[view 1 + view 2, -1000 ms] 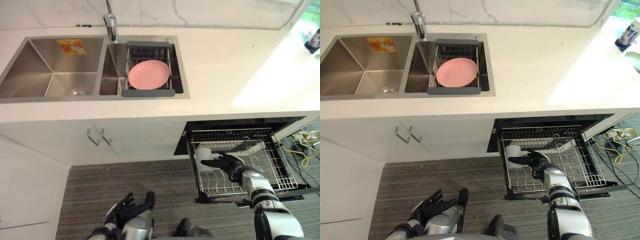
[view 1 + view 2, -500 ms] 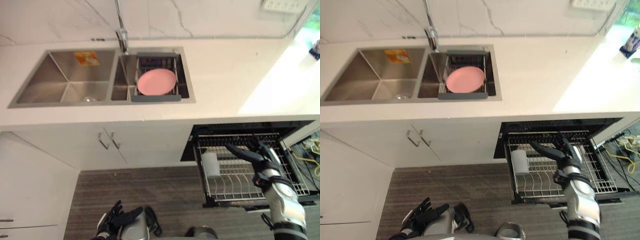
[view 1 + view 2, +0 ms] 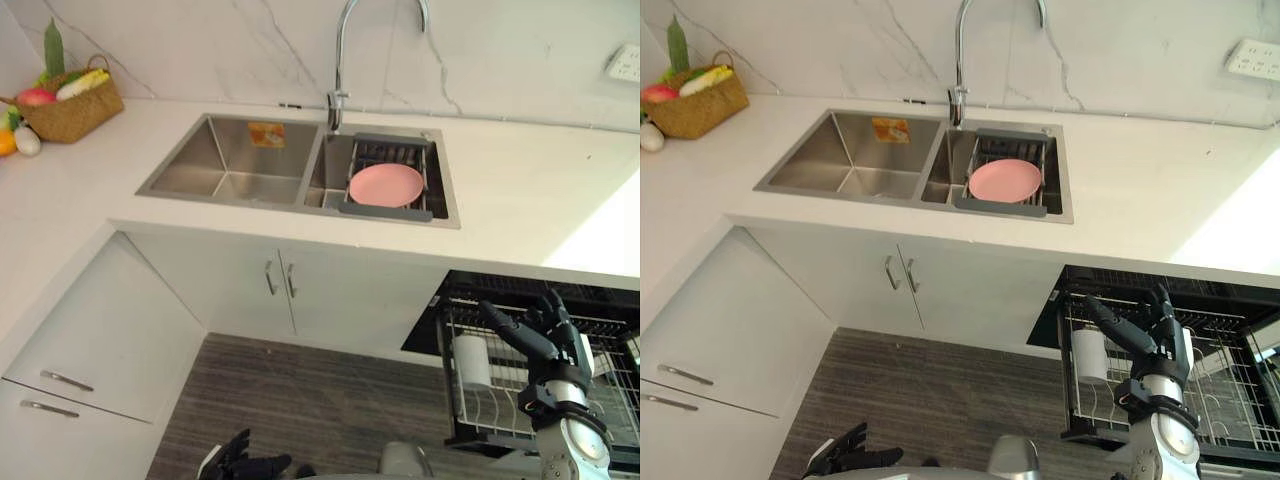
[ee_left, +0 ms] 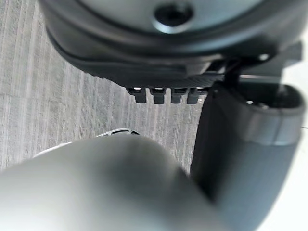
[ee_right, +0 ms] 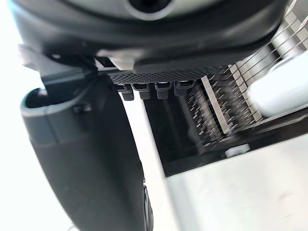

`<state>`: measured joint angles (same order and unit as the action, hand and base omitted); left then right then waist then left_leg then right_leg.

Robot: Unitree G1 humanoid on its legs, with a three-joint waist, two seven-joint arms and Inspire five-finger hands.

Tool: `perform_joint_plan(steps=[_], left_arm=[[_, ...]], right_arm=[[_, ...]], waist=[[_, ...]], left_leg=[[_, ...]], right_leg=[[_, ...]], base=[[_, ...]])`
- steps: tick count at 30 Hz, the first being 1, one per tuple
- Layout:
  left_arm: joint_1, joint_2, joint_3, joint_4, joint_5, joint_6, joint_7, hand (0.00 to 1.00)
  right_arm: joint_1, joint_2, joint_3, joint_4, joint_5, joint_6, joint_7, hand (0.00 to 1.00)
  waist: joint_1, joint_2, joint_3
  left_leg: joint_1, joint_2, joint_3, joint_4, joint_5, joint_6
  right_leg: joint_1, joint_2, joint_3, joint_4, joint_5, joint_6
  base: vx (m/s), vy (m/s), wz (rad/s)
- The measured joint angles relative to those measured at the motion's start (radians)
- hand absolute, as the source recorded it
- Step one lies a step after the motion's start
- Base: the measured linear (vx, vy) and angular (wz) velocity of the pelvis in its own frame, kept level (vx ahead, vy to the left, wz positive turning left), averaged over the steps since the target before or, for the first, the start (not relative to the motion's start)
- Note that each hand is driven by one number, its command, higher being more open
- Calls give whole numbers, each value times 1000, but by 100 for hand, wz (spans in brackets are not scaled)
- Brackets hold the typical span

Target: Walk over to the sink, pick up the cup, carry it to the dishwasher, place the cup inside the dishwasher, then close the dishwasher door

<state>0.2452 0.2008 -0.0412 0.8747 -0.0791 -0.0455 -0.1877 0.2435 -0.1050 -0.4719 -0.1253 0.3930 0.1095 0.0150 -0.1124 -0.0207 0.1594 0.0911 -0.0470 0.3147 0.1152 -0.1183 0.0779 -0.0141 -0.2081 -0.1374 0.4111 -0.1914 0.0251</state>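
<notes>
Dishwasher [image 3: 500,290]: open under the counter, below and beyond the right hand; I cannot pick out its door beneath the drawn-out rack, so swinging it up now would probably jam it against the wire
Rack [image 3: 1072,405]: pulled right out beneath the hand; it likely has to go in first, and a hard or lopsided shove could rattle the load or leave it crooked on its runners
Right hand [image 3: 552,338]: raised over the rack, fingers straight and spread apart, holding nothing; one finger reaches toward the cup, and a low sweep to the hand's left could clip it
Left hand [image 3: 845,460]: low by the floor, far off to the right hand's left, fingers loose and apart, empty; too far away to steady anything
Cup [image 3: 470,362]: white, upright in the rack's corner, just left of and below the right hand's fingertips, not touching them; the placing looks done, but I cannot tell whether any tines hold it, so a knock or a jolt of the rack might tip it
</notes>
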Motion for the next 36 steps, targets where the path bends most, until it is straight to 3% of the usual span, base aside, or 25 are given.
perform_joint_plan(steps=[5, 9, 15, 20, 23, 26, 30, 36], left_arm=[[-11, 14, -9, 7, -22, 14, 3, 100], [-6, 13, -13, 28, -30, 4, 8, 100], [-6, 11, -4, 29, -34, 4, 12, 100], [-7, -10, 62, 62, -61, 15, 74, 100], [-3, -33, 112, 78, -88, 19, 111, 100], [-3, -47, 146, 103, -113, 20, 159, 100], [-3, -62, 174, 116, -119, 7, 169, 100], [-3, -70, 194, 134, -117, -14, 212, 100]], right_arm=[[-46, -10, -1, -5, 0, -37, -27, 100], [-5, -9, -4, -47, 1, -37, -102, 100], [-5, -5, 4, -40, 2, -38, -101, 100], [-6, -2, 29, 47, 48, -57, -88, 100], [-4, 27, 50, 68, 59, -137, -53, 100], [-4, 71, 70, 48, 60, -300, 14, 100], [-6, 69, 70, -39, 80, -436, 103, 100], [-32, 64, 114, -75, 98, -469, 242, 100]], waist=[[1, -10, 2], [-12, -16, -2], [-7, -15, -2], [4, -7, -6], [17, 0, -11], [19, 1, -17], [33, 1, -19], [46, -4, -22]], left_leg=[[5, 21, 42, 12, -15, -14], [24, 31, 64, -2, -10, -27], [21, 36, 79, 5, -12, -28], [12, 56, 91, 25, -16, -34], [9, 78, 107, 26, -16, -46], [7, 96, 106, 23, -10, -61], [15, 104, 97, 17, -3, -71], [23, 105, 84, 20, -5, -73]], right_leg=[[75, 27, 11, -166, 32, 48], [89, 47, 55, -204, 40, 60], [89, 47, 54, -221, 47, 71], [91, 51, 35, -241, 62, 87], [98, 46, -38, -265, 78, 73], [108, 62, -59, -292, 100, 72], [126, 74, -71, -306, 105, 67], [152, 77, -87, -324, 107, 65]], base=[[15, -29, -29], [-21, -24, -14], [-2, 0, -4], [-28, -13, -8], [-42, -45, -17], [-8, -67, -4], [40, -50, 6], [-2, -7, 6]])
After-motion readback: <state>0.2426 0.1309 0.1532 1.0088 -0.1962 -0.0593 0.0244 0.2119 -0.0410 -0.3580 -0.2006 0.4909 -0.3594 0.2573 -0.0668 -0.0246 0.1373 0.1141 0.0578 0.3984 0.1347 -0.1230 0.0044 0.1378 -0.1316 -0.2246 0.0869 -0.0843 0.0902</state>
